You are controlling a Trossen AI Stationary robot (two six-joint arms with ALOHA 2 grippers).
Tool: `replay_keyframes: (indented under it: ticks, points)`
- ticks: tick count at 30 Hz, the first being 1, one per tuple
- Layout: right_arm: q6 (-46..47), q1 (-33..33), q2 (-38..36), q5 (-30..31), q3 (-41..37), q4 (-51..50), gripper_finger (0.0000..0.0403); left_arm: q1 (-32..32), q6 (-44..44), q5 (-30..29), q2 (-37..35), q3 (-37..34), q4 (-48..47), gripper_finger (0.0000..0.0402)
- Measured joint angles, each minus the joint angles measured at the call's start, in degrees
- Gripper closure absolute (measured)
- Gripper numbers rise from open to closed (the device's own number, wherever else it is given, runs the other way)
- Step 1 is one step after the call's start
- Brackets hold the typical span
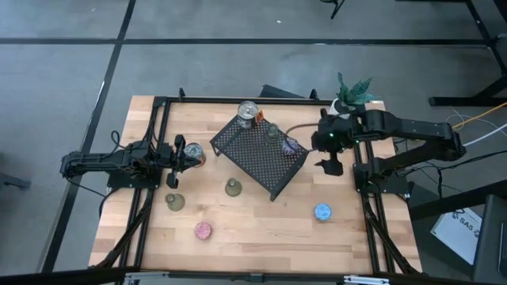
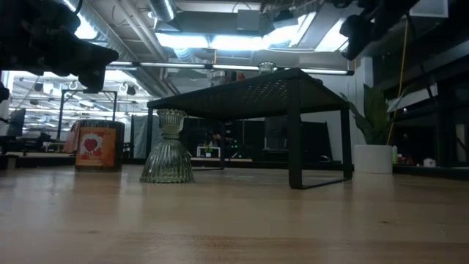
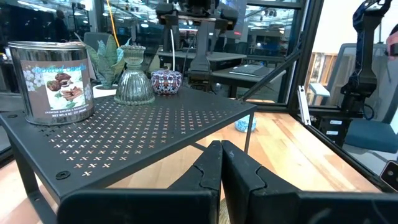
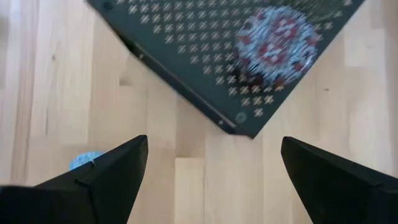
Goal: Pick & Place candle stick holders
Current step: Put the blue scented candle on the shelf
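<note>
A black mesh rack [image 1: 261, 154] stands mid-table. On it rest a purple patterned holder [image 1: 293, 146], an olive-green holder [image 1: 272, 131] and a tin can [image 1: 248, 113]. Two olive-green holders [image 1: 233, 188] [image 1: 175, 202], a pink one [image 1: 203, 230] and a blue one [image 1: 322, 212] stand on the table. My right gripper [image 1: 329, 156] is open and empty, pointing down just off the rack's right corner; its wrist view shows the purple holder [image 4: 280, 37] and the blue holder [image 4: 87, 160]. My left gripper [image 3: 221, 149] is shut and empty, held level left of the rack.
A second tin [image 1: 194, 153] stands on the table by my left gripper [image 1: 187, 156]; it also shows in the low view [image 2: 97, 149]. A white pot with a green plant [image 1: 352, 91] stands at the far right corner. Bare wood lies along the near edge.
</note>
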Motion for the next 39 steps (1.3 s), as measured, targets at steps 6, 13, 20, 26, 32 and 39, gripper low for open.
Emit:
replay_keyframes:
  ticks: [6,13,20,26,32,39]
  points:
    - [0.0,3.93,-3.8,0.02,-4.37,0.08,0.0031,-0.01,0.01,0.0,0.0,0.0,0.0,0.04]
    - [0.0,8.54,-5.35,0.02,-7.34,0.11,0.0031,-0.01,0.01,0.0,0.0,0.01,0.0,0.04]
    - [0.97,12.81,-4.87,0.02,-9.1,1.64,0.0031,-0.01,0.01,0.0,0.0,-0.01,0.0,0.04]
    - [8.28,16.07,-2.92,0.0,-12.1,2.56,0.0031,-0.01,-0.01,0.0,0.0,-0.01,-0.01,0.04]
    - [13.16,19.41,-1.85,0.0,-14.18,5.62,0.0031,-0.01,0.01,0.0,0.0,0.0,0.0,0.04]
    - [13.07,23.1,-1.7,0.03,-15.58,9.24,0.0031,-0.01,0.01,0.0,0.0,-0.01,-0.06,0.04]
